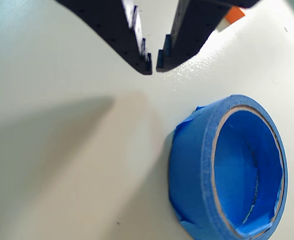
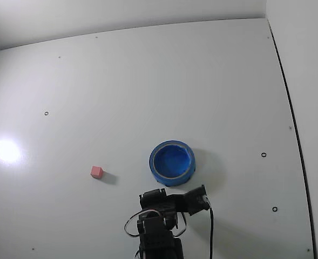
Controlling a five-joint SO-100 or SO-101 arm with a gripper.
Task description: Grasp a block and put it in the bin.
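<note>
Nearest the fixed camera, the arm (image 2: pixel 160 229) rises from the bottom edge of the white table (image 2: pixel 148 81), its black cable looping beside it. Its gripper (image 1: pixel 154 67) shows in the wrist view with jaw tips almost touching, a thin gap between them and nothing held. Just beyond the arm sits the bin (image 2: pixel 172 163), round and bright blue, its thick rim wrapped in creased blue tape; it holds nothing, and no writing or label can be read on it or anywhere else. Left of the bin in the fixed view, well apart from it, the block (image 2: pixel 96 172) rests on bare table. Farther off the surface runs open to the back edge, marked only by small dark rings, with a dark seam along the right side.
</note>
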